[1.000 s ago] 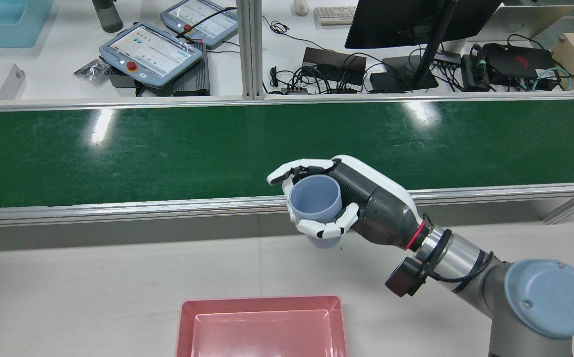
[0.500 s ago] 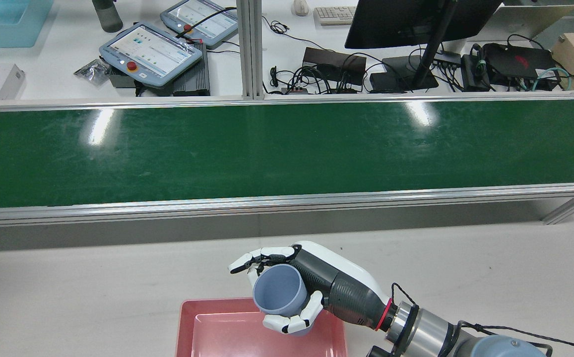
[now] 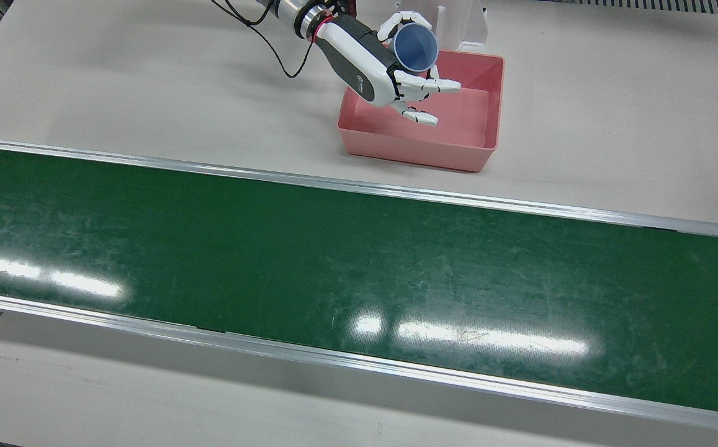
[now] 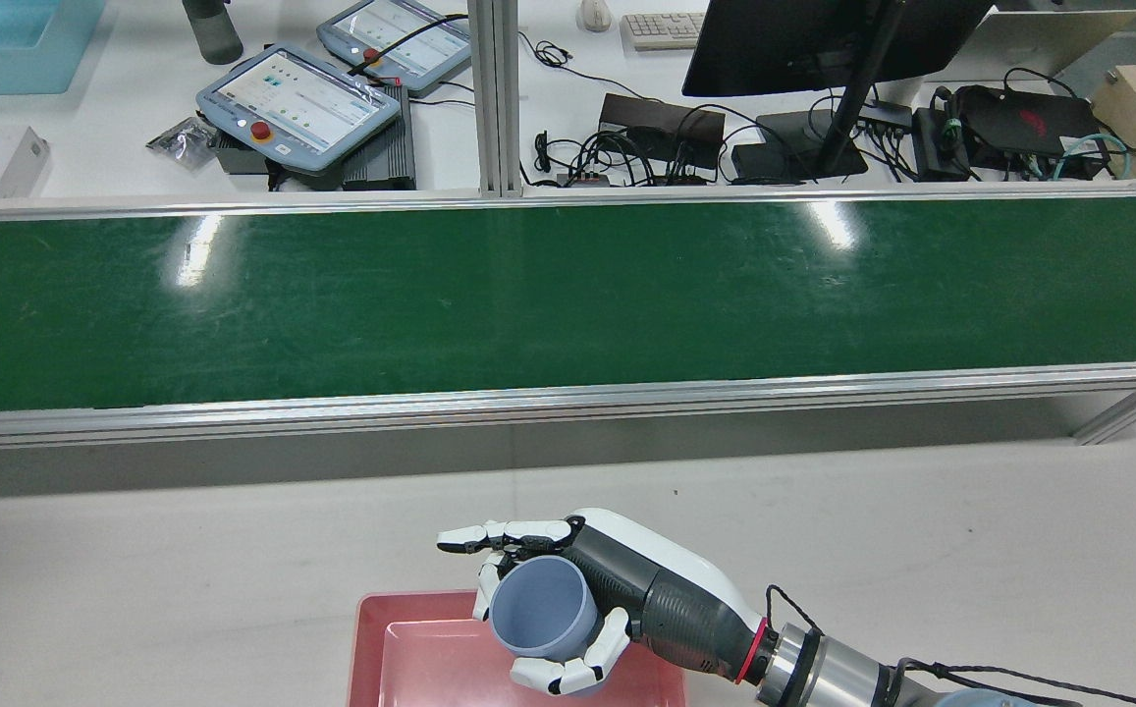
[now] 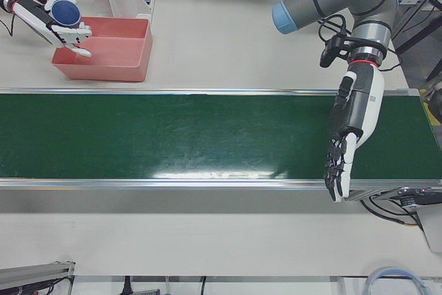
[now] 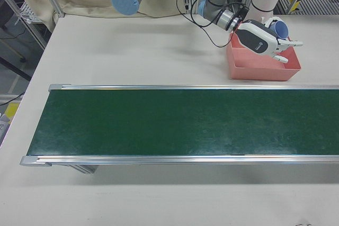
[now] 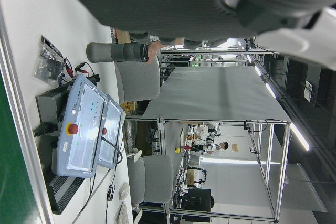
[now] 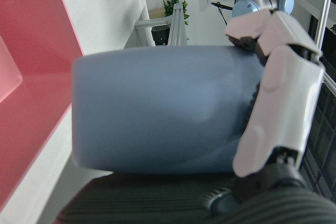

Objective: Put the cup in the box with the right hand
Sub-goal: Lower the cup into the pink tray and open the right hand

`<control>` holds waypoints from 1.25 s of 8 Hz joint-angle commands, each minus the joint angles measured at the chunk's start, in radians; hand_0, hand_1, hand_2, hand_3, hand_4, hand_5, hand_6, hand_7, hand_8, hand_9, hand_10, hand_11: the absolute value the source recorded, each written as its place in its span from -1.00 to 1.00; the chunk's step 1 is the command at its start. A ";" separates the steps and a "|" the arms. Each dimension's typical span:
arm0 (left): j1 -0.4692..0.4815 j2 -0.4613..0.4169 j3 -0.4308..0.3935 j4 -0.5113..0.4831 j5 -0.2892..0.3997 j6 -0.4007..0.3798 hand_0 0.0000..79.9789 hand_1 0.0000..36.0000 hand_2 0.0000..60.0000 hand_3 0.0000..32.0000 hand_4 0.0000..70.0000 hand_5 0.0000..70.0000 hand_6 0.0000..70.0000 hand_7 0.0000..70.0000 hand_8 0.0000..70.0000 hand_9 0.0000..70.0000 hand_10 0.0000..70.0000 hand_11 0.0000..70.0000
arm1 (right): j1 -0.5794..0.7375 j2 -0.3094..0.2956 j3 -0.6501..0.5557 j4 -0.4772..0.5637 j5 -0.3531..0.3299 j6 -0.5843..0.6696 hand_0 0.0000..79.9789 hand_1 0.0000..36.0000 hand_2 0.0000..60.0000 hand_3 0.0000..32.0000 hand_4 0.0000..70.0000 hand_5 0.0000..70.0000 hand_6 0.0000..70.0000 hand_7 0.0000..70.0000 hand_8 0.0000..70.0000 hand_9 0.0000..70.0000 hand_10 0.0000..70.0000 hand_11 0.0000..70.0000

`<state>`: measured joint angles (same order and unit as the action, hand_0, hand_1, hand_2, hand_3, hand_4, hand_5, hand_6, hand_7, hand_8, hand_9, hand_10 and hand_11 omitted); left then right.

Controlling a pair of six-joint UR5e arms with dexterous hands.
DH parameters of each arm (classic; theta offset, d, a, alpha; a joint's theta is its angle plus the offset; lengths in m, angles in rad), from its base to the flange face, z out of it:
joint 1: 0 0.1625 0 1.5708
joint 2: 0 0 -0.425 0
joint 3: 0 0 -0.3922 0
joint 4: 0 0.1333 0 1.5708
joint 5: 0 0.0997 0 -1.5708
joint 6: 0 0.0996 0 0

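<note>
A blue cup (image 4: pixel 540 617) sits in my right hand (image 4: pixel 626 589), its mouth tilted up. The hand holds it over the near-right part of the pink box (image 4: pixel 368 638). The thumb is round the cup's side and the upper fingers (image 4: pixel 509 535) stick out straight past its rim. The front view shows the cup (image 3: pixel 416 48) in the hand (image 3: pixel 377 68) above the box (image 3: pixel 483 149). In the right hand view the cup (image 8: pixel 163 108) fills the frame beside the box wall (image 8: pixel 26 51). My left hand (image 5: pixel 352 122) hangs open over the belt's far end, empty.
The green conveyor belt (image 3: pixel 334 261) runs across the table between the box and the operators' side. A white stand (image 3: pixel 464 25) is right behind the box. Teach pendants (image 4: pixel 297 103) and a monitor (image 4: pixel 823 39) lie beyond the belt.
My right hand has carried the cup from the belt's edge back over the pink box. Its upper fingers have straightened off the cup's rim.
</note>
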<state>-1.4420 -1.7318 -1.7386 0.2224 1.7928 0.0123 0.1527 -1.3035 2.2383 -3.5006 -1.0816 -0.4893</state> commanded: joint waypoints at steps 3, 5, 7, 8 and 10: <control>0.000 0.000 0.001 0.000 0.000 0.000 -1.00 -1.00 -1.00 -1.00 -1.00 -1.00 -1.00 -1.00 -1.00 -1.00 -1.00 -1.00 | -0.001 0.001 0.001 0.005 0.002 0.002 0.18 -0.35 -1.00 -1.00 -1.00 -0.91 -0.90 -0.67 -1.00 -0.97 -1.00 -1.00; 0.000 0.000 0.001 0.000 0.000 0.000 -1.00 -1.00 -1.00 -1.00 -1.00 -1.00 -1.00 -1.00 -1.00 -1.00 -1.00 -1.00 | -0.001 0.001 0.001 0.005 0.002 0.003 0.03 -0.61 -1.00 -1.00 -0.99 -0.95 -0.90 -0.61 -1.00 -0.95 -1.00 -1.00; 0.000 0.000 0.001 0.000 0.000 0.000 -1.00 -1.00 -1.00 -1.00 -1.00 -1.00 -1.00 -1.00 -1.00 -1.00 -1.00 -1.00 | -0.001 0.003 0.001 0.005 0.002 0.005 -0.04 -0.68 -1.00 -1.00 -0.96 -0.97 -0.88 -0.50 -1.00 -0.91 -1.00 -1.00; 0.000 0.000 0.001 0.000 0.000 0.000 -1.00 -1.00 -1.00 -1.00 -1.00 -1.00 -1.00 -1.00 -1.00 -1.00 -1.00 -1.00 | 0.007 0.004 0.024 0.015 0.008 0.008 -0.06 -0.69 -0.99 -1.00 -0.95 -0.97 -0.88 -0.47 -1.00 -0.91 -1.00 -1.00; 0.000 0.000 0.001 0.000 0.000 0.000 -1.00 -1.00 -1.00 -1.00 -1.00 -1.00 -1.00 -1.00 -1.00 -1.00 -1.00 -1.00 | 0.111 0.007 0.079 0.106 0.118 0.005 -0.06 -0.64 -0.90 -1.00 -0.95 -0.97 -0.87 -0.41 -1.00 -0.87 -1.00 -1.00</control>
<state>-1.4420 -1.7319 -1.7380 0.2224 1.7932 0.0123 0.1728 -1.2987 2.2619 -3.4641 -1.0579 -0.4828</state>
